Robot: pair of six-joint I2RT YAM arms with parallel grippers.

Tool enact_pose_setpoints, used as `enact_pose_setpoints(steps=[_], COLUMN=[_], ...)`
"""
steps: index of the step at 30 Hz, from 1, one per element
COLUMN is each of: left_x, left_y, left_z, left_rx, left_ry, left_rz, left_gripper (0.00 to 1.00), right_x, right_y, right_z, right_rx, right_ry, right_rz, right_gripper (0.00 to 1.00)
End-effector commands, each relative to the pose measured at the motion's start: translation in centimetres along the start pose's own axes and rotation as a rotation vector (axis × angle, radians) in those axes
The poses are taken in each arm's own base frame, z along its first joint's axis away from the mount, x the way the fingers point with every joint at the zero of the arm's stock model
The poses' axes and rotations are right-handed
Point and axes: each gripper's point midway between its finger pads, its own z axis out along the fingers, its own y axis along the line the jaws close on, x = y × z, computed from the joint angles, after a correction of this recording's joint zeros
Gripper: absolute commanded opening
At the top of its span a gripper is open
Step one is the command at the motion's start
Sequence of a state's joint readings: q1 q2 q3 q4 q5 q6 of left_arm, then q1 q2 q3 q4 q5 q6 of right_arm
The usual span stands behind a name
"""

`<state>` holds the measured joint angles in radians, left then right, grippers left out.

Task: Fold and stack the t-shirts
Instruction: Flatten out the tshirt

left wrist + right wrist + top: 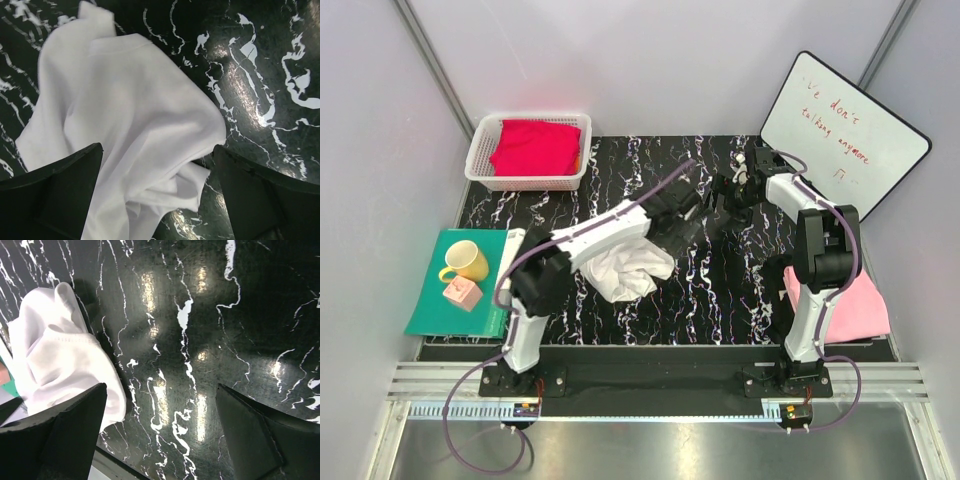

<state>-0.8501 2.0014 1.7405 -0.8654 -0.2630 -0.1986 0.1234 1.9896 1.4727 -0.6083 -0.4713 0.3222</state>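
A crumpled white t-shirt [630, 268] lies on the black marbled table [720, 290], left of centre. My left gripper [688, 212] hovers open just beyond it. In the left wrist view the white t-shirt [125, 115] spreads below and between the wide-apart fingers [55, 195], and nothing is gripped. My right gripper [730, 193] is open over bare table further back, with the white t-shirt [55, 360] off to its left. A crimson red t-shirt [535, 148] sits in a white basket [480, 160] at the back left. A pale pink t-shirt [860, 305] lies flat at the right edge.
A teal-green mat [435, 310] at the left edge carries a yellow mug [467, 261] and a small pink object [461, 293]. A whiteboard [845, 130] with red writing leans at the back right. Grey walls close in both sides.
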Motion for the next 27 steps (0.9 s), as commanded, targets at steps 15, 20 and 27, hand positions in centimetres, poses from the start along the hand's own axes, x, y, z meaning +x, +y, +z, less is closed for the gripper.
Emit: enact_pose_setpoints(steps=[15, 20, 27], left_x=[3.8, 2.1, -3.3], left_y=[-2.0, -0.6, 5.9], left_z=[6.4, 4.3, -4.6], left_rx=[-0.057, -0.134, -0.305], left_ry=[0.176, 0.108, -0.131], left_rz=[0.27, 0.199, -0.04], left_gripper=[0.03, 0.0, 0.0], right_x=[-3.4, -2.9, -2.5], right_y=[-0.9, -0.9, 0.8], right_z=[-1.1, -0.9, -0.8], right_rx=[0.105, 0.094, 0.016], right_ry=[-0.083, -0.066, -0.038], right_rz=[0.028, 0.028, -0.021], right_gripper=[0.99, 1.0, 0.98])
